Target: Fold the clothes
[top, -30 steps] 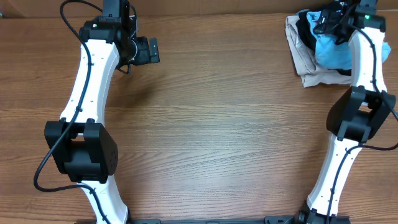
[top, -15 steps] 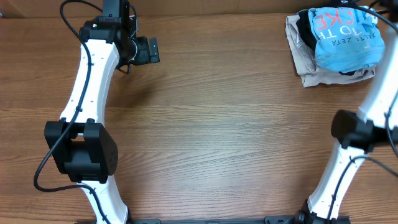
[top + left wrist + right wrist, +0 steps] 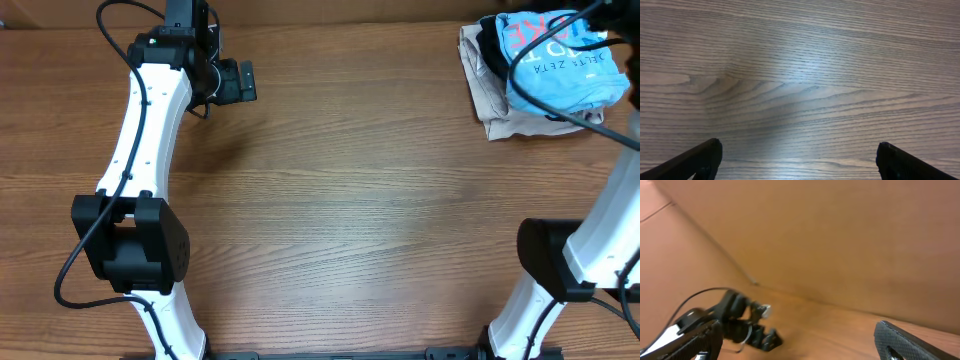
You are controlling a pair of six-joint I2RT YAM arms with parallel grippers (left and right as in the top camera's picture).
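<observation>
Shirt [image 3: 560, 70] lay bunched atop a pile [image 3: 490, 112] at the table's [image 3: 350, 200] far right corner, nearer the right gripper [image 3: 797, 330] (jaws wide, empty, pointed away from it) than the left gripper [image 3: 799, 150], likewise spread and empty.

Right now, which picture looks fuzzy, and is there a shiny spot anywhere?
Right wrist view: fuzzy all over, with the far white-and-black left robot arm smeared. Left wrist view: sharp, with a pale patch of glare on the brown wooden table. Overhead view: clear enough to show lettering on the light sky-blue soft t-shirt.
</observation>
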